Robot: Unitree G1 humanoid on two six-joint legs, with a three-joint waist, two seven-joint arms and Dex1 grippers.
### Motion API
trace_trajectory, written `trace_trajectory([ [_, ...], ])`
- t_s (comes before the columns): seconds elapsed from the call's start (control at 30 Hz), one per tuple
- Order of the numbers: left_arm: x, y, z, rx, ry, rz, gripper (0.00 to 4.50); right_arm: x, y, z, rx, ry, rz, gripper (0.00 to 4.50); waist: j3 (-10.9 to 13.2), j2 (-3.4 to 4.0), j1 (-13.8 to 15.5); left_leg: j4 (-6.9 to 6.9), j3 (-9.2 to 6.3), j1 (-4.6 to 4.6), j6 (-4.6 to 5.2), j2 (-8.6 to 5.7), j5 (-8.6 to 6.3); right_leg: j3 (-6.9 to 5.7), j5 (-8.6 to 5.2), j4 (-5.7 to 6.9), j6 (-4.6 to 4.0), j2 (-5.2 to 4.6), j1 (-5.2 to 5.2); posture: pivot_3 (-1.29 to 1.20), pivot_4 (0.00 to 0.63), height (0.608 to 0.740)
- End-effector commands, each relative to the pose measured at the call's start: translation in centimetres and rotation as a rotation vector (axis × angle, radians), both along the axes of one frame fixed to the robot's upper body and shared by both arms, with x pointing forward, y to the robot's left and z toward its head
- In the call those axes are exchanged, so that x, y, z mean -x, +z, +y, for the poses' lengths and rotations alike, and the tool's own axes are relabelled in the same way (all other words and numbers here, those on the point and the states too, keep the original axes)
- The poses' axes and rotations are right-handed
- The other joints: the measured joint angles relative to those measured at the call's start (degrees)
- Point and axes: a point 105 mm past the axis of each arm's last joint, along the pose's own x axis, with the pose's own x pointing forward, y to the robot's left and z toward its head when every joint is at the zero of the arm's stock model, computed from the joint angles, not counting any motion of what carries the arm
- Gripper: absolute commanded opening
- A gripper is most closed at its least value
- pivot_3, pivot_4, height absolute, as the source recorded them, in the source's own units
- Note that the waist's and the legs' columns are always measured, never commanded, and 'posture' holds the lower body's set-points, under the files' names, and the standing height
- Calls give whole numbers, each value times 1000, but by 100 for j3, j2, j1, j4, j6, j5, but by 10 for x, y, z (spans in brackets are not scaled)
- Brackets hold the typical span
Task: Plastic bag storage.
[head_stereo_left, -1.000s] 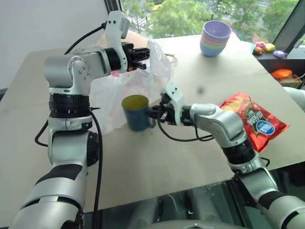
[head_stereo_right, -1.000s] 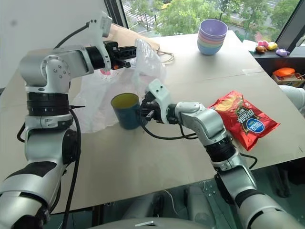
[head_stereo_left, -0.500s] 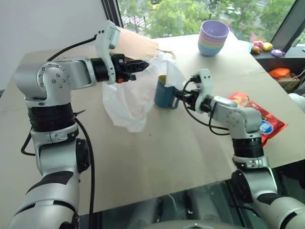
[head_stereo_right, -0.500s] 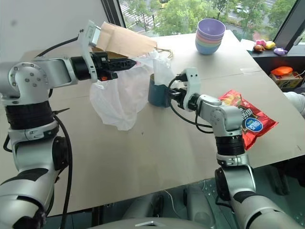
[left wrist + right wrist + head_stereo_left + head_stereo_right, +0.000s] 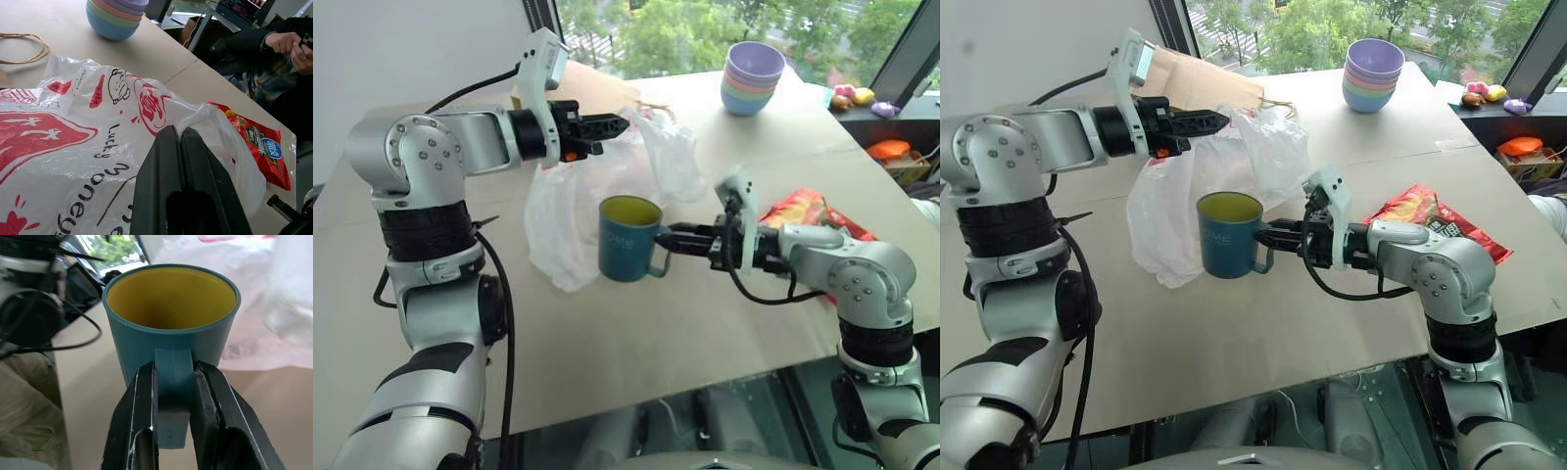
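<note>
place: office or lab | cues: large window (image 5: 705,29), plain worktable (image 5: 636,333), seated person (image 5: 274,58)

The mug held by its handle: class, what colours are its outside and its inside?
Teal-blue plastic mug: teal outside, yellow inside, clearest in the right wrist view.

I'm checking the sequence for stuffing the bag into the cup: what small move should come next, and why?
Probably bring the plastic bag over the mug. The left gripper pinches the bag aloft beside it, while the right gripper clamps the handle, mouth up and empty.
</note>
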Motion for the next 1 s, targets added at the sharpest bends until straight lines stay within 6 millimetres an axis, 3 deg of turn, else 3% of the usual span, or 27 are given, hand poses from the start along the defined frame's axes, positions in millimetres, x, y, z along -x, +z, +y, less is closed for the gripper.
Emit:
trace_trajectory([
  [0.03, 6, 14, -5, 25, -29, -45, 0, -24, 18, 4, -86, -131, -16, 348, 0, 1, -10, 0, 1, 1, 0, 0, 0, 2, 0, 2, 0, 0, 0, 0, 150, 740],
  [0.17, 12, 14, -6, 38, -62, -42, 0, -69, 6, 13, -76, -395, 39, 348, -1, 1, -26, 0, 4, 3, 0, 0, 0, 5, 0, 3, 0, 0, -1, 0, 150, 740],
  [0.33, 19, 13, -6, 43, -83, -30, 0, -90, 5, 27, -95, -516, 49, 348, -1, 2, -49, -2, 3, 0, 0, -1, 0, 1, 0, -3, 0, -1, -4, 0, 150, 740],
  [0.6, 15, 3, -14, 71, -74, 0, 0, -121, 6, 79, -122, -534, -2, 348, -1, 3, -112, -2, 3, 8, -2, -1, 1, 3, 0, 2, 0, 3, -1, 0, 150, 740],
  [0.63, 14, 1, -15, 76, -66, 2, 0, -123, 5, 82, -122, -523, -10, 1372, -1, 3, -110, -2, 3, 8, -2, -2, 1, 2, 0, 1, 0, 1, 1, 0, 150, 740],
  [0.73, 7, -1, -15, 93, -26, 2, 0, -123, 0, 85, -73, -484, -75, 2650, -1, 3, -126, -1, 2, 5, -1, -6, 1, -2, 0, -5, 0, -4, 3, 0, 150, 740],
  [0.77, 4, -1, -13, 104, -6, 2, 0, -119, -2, 83, -50, -462, -105, 2650, -1, 3, -137, -1, 1, 2, -1, -6, 1, -3, 0, -5, 0, -4, 1, 0, 150, 740],
  [0.8, 1, 0, -12, 114, 12, 2, 0, -116, -4, 78, -23, -454, -144, 3317, -1, 3, -145, -1, 0, 1, -1, -6, 1, -4, 0, -5, 0, -4, -1, 0, 150, 740],
  [0.87, -3, 1, -10, 132, 36, 2, 0, -110, -7, 68, 45, -443, -240, 4171, -1, 3, -157, 0, -4, 1, -1, -6, 1, -10, 0, -6, 0, -5, 0, 0, 150, 740],
  [0.9, -5, 1, -10, 140, 43, 2, 0, -107, -4, 61, 38, -443, -256, 4427, -1, 3, -155, 0, -6, 1, -1, -6, 1, -11, 0, -6, 0, -5, 0, 0, 150, 740],
  [1.0, -11, -2, -9, 146, 71, 3, 0, -84, 11, 41, -11, -362, -311, 4427, -1, 3, -145, 2, -7, 0, -1, -6, 1, -13, 0, -4, 0, -5, 0, 0, 150, 740],
])
